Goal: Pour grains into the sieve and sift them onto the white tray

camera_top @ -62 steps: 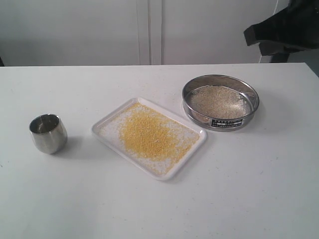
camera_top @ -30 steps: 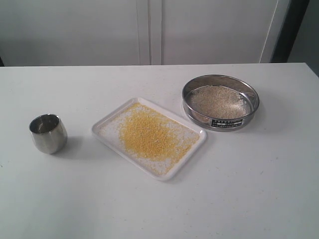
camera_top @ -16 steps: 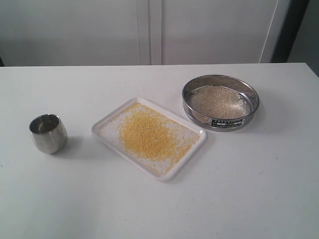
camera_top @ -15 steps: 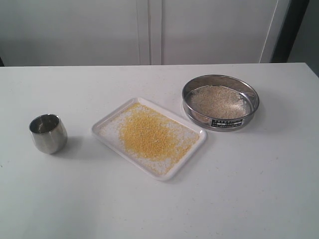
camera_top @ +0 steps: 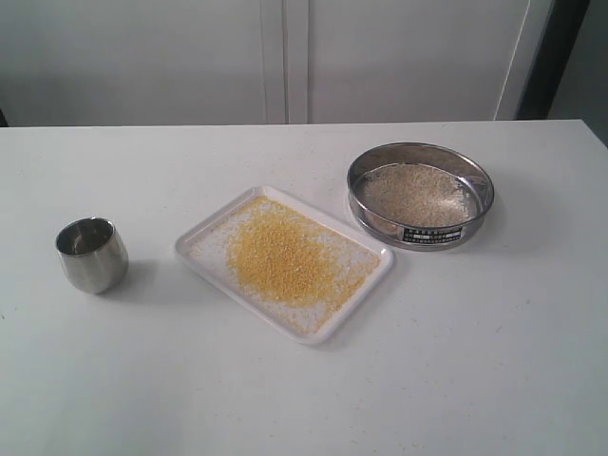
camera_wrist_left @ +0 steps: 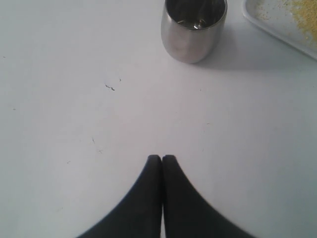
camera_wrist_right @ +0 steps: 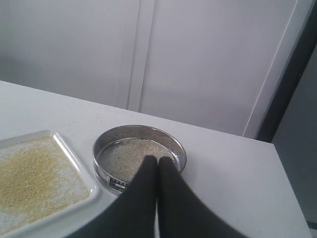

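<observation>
The steel sieve sits on the table at the right, with pale whitish grains on its mesh. To its left lies the white tray, and fine yellow grains are spread across it. Neither arm shows in the exterior view. My left gripper is shut and empty above bare table, a little way from the steel cup. My right gripper is shut and empty, raised in front of the sieve, with the tray beside it.
A small rounded steel cup stands at the left of the table, apart from the tray. A pale panelled wall runs behind the table. A dark vertical strip stands at the back right.
A dark arm part seen at the top right about two seconds ago has left the exterior view. Sieve, tray and cup have stayed in place.
</observation>
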Tool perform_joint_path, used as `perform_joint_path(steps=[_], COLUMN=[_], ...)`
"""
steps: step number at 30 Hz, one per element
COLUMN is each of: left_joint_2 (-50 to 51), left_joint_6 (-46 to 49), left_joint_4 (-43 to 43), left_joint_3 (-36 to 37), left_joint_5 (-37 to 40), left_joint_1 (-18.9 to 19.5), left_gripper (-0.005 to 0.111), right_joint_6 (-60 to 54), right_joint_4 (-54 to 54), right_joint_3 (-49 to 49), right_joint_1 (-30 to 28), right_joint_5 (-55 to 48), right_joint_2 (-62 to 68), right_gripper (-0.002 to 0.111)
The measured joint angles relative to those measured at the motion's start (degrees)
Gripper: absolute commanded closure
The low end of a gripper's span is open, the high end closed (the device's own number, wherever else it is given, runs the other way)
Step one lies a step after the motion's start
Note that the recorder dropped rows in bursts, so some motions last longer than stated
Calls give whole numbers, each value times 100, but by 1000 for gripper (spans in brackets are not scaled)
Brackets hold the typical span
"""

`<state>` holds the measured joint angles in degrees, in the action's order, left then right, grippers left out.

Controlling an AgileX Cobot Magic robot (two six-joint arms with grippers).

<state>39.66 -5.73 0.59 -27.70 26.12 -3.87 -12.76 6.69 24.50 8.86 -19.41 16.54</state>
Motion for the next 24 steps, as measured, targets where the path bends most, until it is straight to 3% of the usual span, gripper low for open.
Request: perform_joint_path(steps=[10, 24], left_joint_2=[0, 0], left_joint_6=[0, 0], left_joint_4=[0, 0], left_joint_3=[0, 0], left_joint_5=[0, 0], left_joint_1=[0, 0], left_gripper=[107, 107], right_joint_6=[226, 327], right_joint_4=[0, 0], right_joint_3=[-699, -772], right_joint_1=[-120, -120], right_joint_5=[0, -36], right_joint_2=[-887, -957], right_gripper=[108, 108])
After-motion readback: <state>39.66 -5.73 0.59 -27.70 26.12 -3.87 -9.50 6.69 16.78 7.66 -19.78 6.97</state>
